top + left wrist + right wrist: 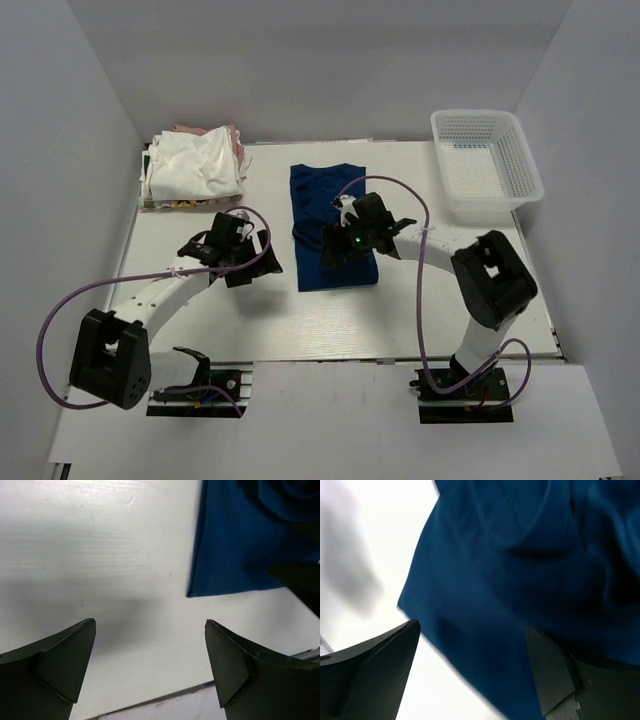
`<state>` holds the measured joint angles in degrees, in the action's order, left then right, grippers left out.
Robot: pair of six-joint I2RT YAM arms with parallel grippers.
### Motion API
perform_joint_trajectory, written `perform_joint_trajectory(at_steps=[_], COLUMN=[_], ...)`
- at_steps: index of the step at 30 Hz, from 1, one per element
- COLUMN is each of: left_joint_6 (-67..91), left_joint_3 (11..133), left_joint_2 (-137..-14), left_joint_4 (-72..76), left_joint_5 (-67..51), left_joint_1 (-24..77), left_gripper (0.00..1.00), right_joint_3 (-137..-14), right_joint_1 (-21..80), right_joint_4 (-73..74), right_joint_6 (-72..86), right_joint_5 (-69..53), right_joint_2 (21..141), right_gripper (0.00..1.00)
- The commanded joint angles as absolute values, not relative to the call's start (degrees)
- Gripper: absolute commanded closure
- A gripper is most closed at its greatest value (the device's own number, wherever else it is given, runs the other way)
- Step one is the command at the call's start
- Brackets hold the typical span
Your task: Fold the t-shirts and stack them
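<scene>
White bench (330, 325), near strip: smooth board, nothing lying on it before the cloth; room to work.
Left gripper (150, 625): jaws wide apart, holding nothing; poised over bare bench just beside the near left corner of the cloth, not touching it.
Right gripper (471, 626): jaws likewise spread, nothing between them; hanging close above the near half of the cloth; contact impossible to tell.
Step in hand, as judged: lengthwise folds done; crosswise fold probably next.
Doing it well: pinch the two near corners through all layers; lift level and together; carry toward the far edge without dragging; lay edge on edge, then smooth.
Risk: uneven lift likely to skew the layers or spill an inner fold.
Navy t-shirt (330, 185): mid-bench; a long narrow panel running near to far; near left corner crisp and flat; soft ripples and a rounded ridge toward the far end; print not visible.
Pile of white and pink t-shirts (195, 165): far left corner; rumpled, loosely folded, stacked.
Mesh basket (490, 205): far right corner; white plastic; well apart from the cloth.
</scene>
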<state>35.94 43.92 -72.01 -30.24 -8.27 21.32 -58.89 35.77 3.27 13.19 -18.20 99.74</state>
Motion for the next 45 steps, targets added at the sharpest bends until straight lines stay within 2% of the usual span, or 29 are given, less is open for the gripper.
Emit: perform_joint_trajectory(at_steps=[1,4,10,13,17,20,24,25,28,30,32,40,45], left_joint_6=[36.91,37.53,37.53,37.53,37.01,34.63,32.78,32.78,32.17,32.17,31.47,30.32,30.32], left_joint_3=[43.15,43.15,44.21,44.74,44.74,44.12,44.65,44.13,43.07,43.07,43.07,44.74,44.74], left_joint_2=[-68.21,-68.20,-67.59,-66.36,-64.78,-64.78,-68.90,-70.39,-72.68,-75.58,-79.16,-89.73,-93.07], left_joint_4=[-31.98,-33.57,-34.72,-35.24,-34.72,-32.88,-28.15,-26.99,-21.20,-18.73,-16.53,-15.38,-14.77], left_joint_5=[-7.29,-6.68,-6.15,-6.15,-5.63,-8.87,-13.96,-15.28,-20.29,-23.37,-24.34,-24.09,-23.55], left_joint_1=[21.36,21.36,21.36,21.36,21.36,21.36,22.59,22.59,22.59,23.20,24.43,27.77,29.53], left_gripper=[0.00,0.00,0.00,0.00,0.00,0.00,0.00,0.00,0.00,0.00,0.00,0.00,0.11], right_joint_3=[-64.23,-68.27,-68.11,-70.21,-78.29,-78.58,-69.63,-68.91,-64.61,-57.70,-50.07,-41.40,-39.38], right_joint_1=[36.04,35.77,35.07,34.72,33.84,33.31,32.79,32.35,30.68,29.37,28.22,26.10,25.40], right_joint_4=[-3.07,-3.95,-22.10,-26.43,-18.93,-15.57,-11.97,-6.47,7.33,11.05,10.99,8.18,5.36], right_joint_6=[12.74,13.71,18.19,20.64,20.83,18.55,19.32,22.82,26.70,27.85,28.21,25.76,26.02], right_joint_5=[-18.11,-14.16,-0.27,6.58,10.72,10.46,11.16,10.99,8.53,6.43,1.19,-9.84,-12.83], right_joint_2=[103.70,107.84,110.30,113.19,116.19,114.09,102.67,98.22,94.93,90.63,85.98,84.02,86.21], right_gripper=[0.10,0.10,0.10,0.10,0.10,0.10,0.10,0.10,0.10,0.10,0.10,0.10,0.10])
